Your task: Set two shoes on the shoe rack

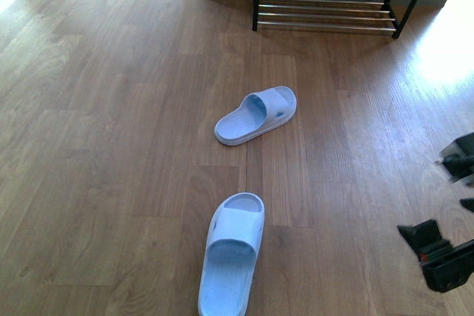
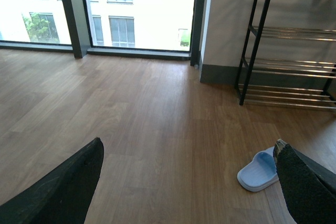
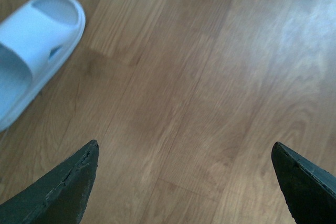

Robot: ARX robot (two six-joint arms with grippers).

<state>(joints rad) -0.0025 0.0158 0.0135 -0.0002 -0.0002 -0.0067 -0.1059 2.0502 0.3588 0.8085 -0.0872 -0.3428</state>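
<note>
shoes: a grey shoe on the rack's top shelf, plus two pale blue slides, both down on the wood floor (image 1: 104, 153), neither on the rack yet
near slide (image 1: 231, 257): close in, around centre, long axis running near to far, toe end pointing off toward the rack, heel cut off by the frame edge
far slide (image 1: 257, 115): further out, well apart from the near one, lying on a diagonal, heel near-left, toe far-right
shoe rack (image 1: 333, 16): far side, right of centre, against the wall, black frame with chrome bars
right gripper (image 1: 437, 197): near right edge, jaws spread wide, nothing held; same in its wrist view (image 3: 184, 150), bare floor between the fingers, likely the near slide (image 3: 37, 51) off to one side
left gripper (image 2: 189, 146): not in the front view; wide apart and empty in its own wrist view, likely the far slide (image 2: 258, 170) just beside one finger, rack beyond it
key relation: near slide sits left of the right gripper, roughly level with it, long side facing it, so probably the right arm's pick, reaching left and closing across the width, not the length
writing/brands: none readable anywhere, plain moulded slides, no logo to make out
</note>
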